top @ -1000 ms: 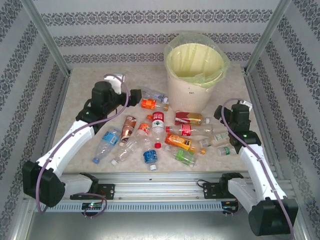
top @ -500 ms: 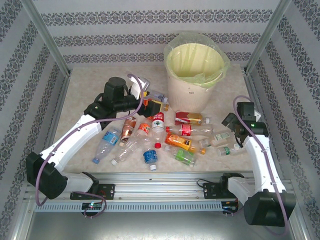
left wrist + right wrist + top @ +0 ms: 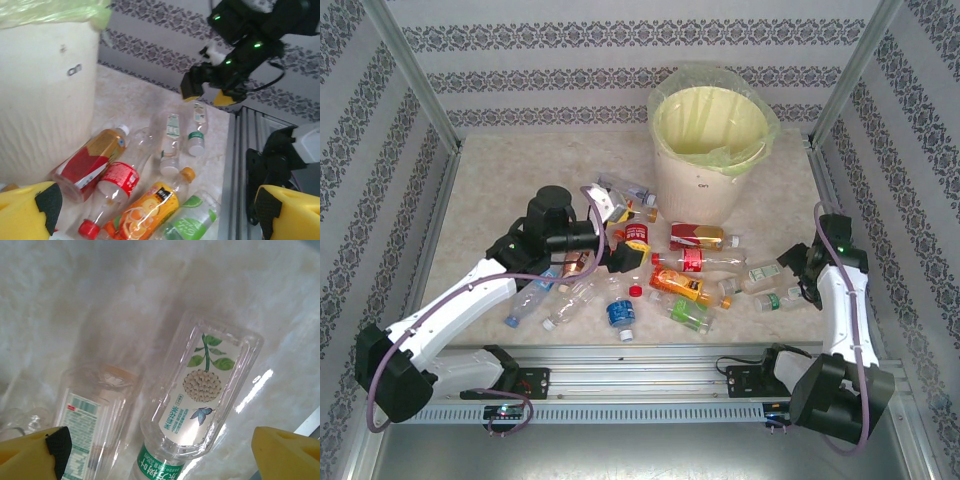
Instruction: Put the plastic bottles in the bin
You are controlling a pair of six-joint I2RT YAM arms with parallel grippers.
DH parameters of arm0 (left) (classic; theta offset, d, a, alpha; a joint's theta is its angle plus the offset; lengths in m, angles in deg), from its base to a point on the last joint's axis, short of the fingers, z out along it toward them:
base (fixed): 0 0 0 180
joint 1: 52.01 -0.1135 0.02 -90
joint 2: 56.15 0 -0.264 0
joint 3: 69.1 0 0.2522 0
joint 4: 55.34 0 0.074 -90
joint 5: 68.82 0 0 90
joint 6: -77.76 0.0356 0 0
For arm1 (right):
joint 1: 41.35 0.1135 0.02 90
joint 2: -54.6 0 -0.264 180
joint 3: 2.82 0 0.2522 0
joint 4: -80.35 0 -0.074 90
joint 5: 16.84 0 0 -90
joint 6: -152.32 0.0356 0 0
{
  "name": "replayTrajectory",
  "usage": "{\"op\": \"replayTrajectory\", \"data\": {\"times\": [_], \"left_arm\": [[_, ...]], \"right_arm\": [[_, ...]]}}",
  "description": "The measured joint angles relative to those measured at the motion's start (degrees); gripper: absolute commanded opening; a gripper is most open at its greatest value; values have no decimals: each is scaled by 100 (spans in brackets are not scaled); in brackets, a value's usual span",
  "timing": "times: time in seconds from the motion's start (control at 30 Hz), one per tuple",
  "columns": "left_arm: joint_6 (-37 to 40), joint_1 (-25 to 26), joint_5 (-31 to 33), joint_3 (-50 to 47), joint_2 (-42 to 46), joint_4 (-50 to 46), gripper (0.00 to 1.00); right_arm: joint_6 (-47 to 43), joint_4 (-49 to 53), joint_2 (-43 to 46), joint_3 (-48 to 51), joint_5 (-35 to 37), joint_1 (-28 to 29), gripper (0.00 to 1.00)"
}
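left gripper [image 3: 157,205] and right gripper [image 3: 160,447] jaws both wide, empty; bottle [image 3: 200,390] under right looks light, slick, crushable, pinch mid-label

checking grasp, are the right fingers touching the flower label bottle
Apart. Right wrist view shows both fingers clear of the flower label bottle, gaps each side.
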Motion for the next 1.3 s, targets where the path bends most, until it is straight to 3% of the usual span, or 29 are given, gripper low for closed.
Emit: {"op": "replayTrajectory", "data": {"times": [0.7,0.97,1.2,1.3], "left_arm": [[415,496,431,-22,-96,-92,100],[431,575,599,-22,-229,-96,100],[483,647,732,-22,-278,-140,100],[498,649,758,-22,-278,-144,100]], "right_arm": [[232,-1082,-872,680,-691,-1043,77],[229,-1469,-1239,894,-796,-1080,76],[229,-1637,-1388,892,-804,-1110,56],[212,-1609,-1182,885,-763,-1117,53]]}}
